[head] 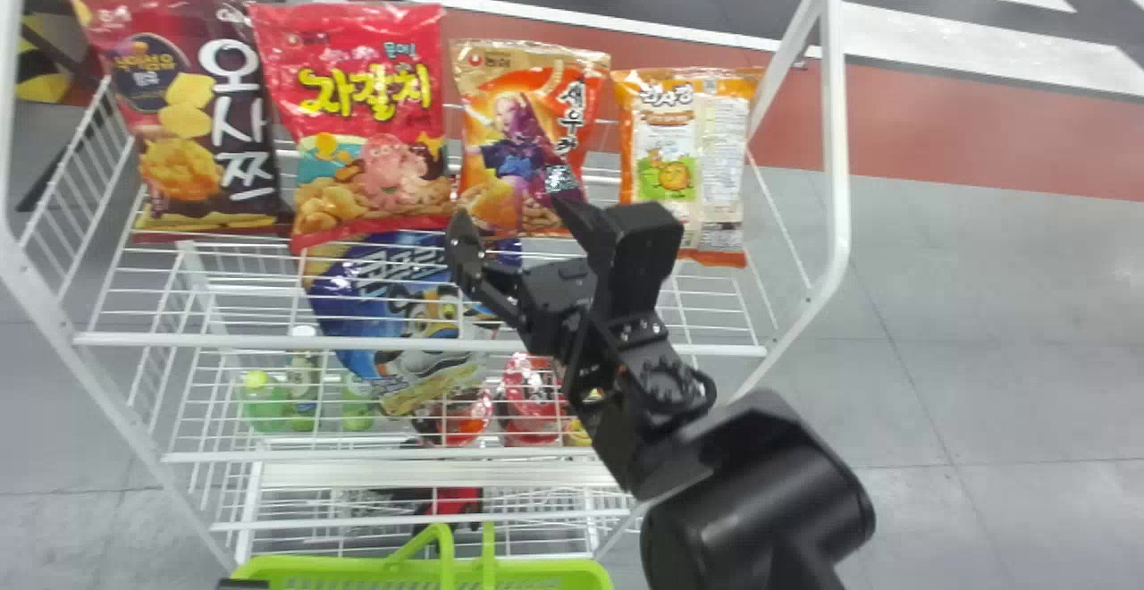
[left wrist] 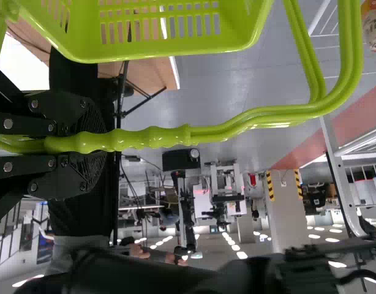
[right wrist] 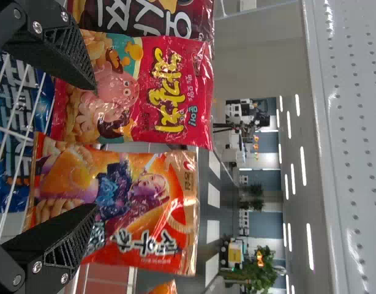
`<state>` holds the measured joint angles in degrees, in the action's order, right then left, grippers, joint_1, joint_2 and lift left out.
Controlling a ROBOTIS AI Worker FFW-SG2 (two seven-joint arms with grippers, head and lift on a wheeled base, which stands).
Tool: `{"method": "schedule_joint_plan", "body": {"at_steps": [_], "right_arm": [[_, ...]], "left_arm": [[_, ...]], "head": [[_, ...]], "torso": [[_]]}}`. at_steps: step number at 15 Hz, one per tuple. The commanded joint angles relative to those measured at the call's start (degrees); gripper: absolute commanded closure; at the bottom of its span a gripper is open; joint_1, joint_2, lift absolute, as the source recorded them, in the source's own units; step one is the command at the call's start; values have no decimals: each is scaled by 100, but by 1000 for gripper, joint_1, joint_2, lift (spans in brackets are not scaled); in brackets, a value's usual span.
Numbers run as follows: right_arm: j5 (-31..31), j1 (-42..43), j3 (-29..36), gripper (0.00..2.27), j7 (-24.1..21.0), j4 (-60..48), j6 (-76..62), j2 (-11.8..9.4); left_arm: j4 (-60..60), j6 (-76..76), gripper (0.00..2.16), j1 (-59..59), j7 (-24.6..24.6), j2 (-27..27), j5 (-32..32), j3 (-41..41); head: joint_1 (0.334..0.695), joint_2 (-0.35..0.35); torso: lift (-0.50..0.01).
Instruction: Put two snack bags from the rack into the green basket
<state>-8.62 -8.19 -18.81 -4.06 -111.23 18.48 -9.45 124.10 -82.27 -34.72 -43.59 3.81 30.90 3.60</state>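
Note:
In the head view my right gripper (head: 511, 214) stands open at the upper shelf, in front of the lower part of the orange snack bag (head: 518, 139). In the right wrist view the right gripper (right wrist: 93, 149) has one finger over the red-pink bag (right wrist: 145, 92) and the other over the orange bag (right wrist: 133, 202), with nothing held between them. The green basket (head: 536, 567) is at the head view's bottom edge. My left gripper (left wrist: 90, 142) is shut on the handle (left wrist: 154, 137) of the basket (left wrist: 237, 46). The bottom of the basket is out of sight.
A dark brown bag (head: 192, 116) stands at the shelf's left, an orange-and-white bag (head: 688, 161) at its right. A blue bag (head: 402, 313) lies on the shelf below. White wire shelves and the rack's right post (head: 837, 125) surround the right arm.

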Motion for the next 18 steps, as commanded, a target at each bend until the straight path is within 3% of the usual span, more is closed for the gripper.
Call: {"method": "schedule_joint_plan", "body": {"at_steps": [1,10,18], "right_arm": [[-245,564,-44,130,125,365,187,119],[-280,1997,-501,130,300,1815,715,752],[10,2463,-738,130,257,2229,1189,950]], "left_arm": [[-35,22,2111,0,-1,6,-5,-8],[-386,197,2111,167,-88,23,-23,106],[-369,197,2111,202,-168,85,3,106]], "head": [[695,-198],[695,-61],[695,2]], "torso": [[-7],[-7],[-7]]}}
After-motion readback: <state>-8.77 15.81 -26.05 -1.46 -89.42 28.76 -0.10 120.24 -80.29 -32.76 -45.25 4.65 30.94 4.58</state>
